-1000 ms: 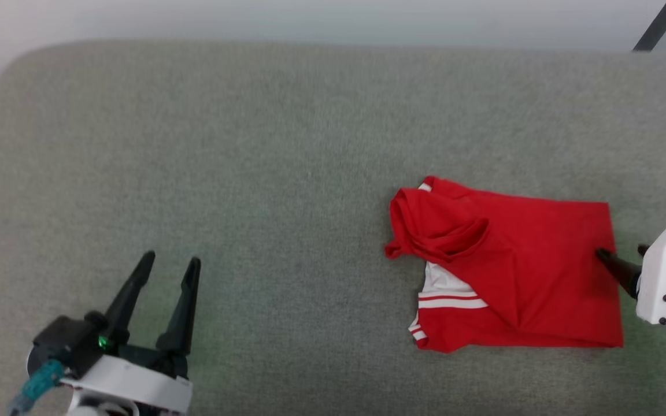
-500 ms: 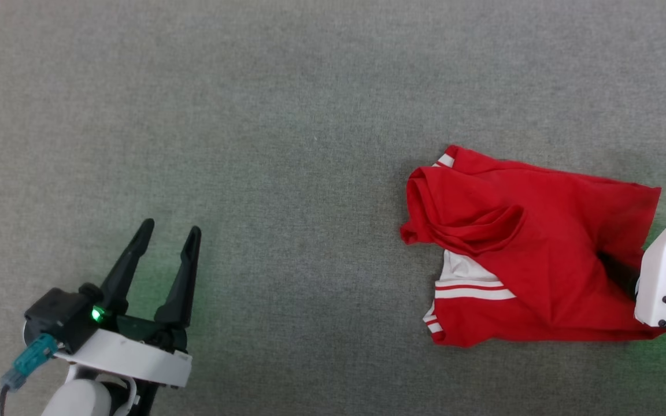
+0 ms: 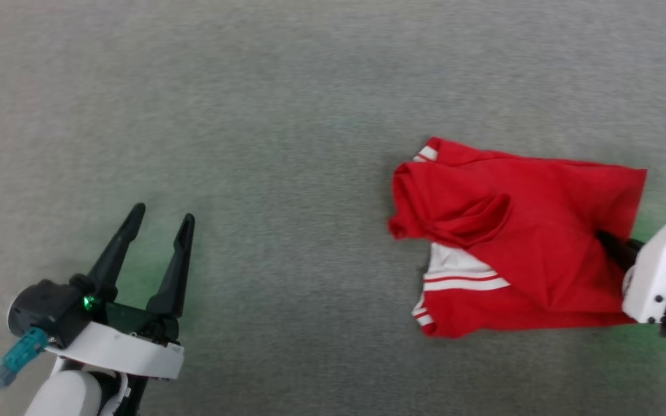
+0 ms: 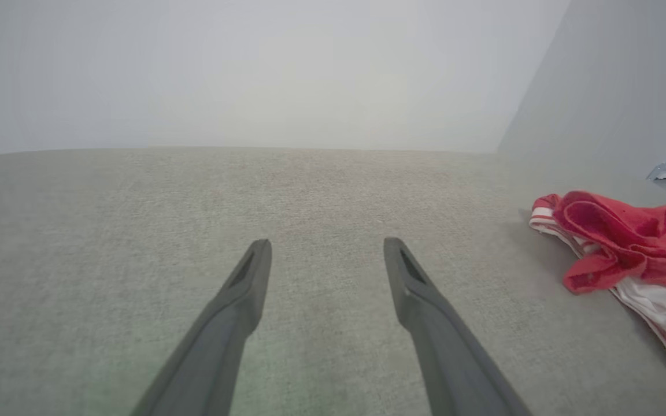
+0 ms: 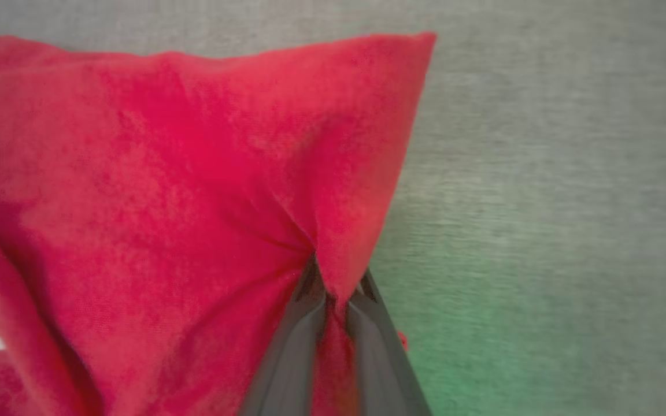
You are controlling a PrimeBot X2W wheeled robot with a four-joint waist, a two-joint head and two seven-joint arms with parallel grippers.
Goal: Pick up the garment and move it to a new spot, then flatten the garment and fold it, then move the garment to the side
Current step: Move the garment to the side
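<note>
Right wrist view: the right gripper (image 5: 333, 292) has its two dark fingers pinched together on a gather of red cloth. Creases fan out from the pinch, so the grip is on the garment (image 5: 165, 173) itself, at its edge and not deep in the body.

Head view: the garment lies on the grey fabric surface (image 3: 281, 144) on the robot's right, as a compact, roughly rectangular packet. A white sleeve (image 3: 454, 277) with red stripes shows at its near left part, and a loose red fold is humped above that. The pinch sits about midway along the packet's right edge. Judgement: the folding looks done, and an edge grip on the outer side suits pulling the packet sideways in one piece.

The left gripper (image 3: 162, 212) is over bare surface at lower left, well apart from the garment, with its fingers spread wide and nothing between them. It probably stands clear so it cannot snag the cloth.

Risk, as judged: one pinch point on soft jersey may let the layers slide or the packet swing open if it is lifted and not dragged low.
</note>
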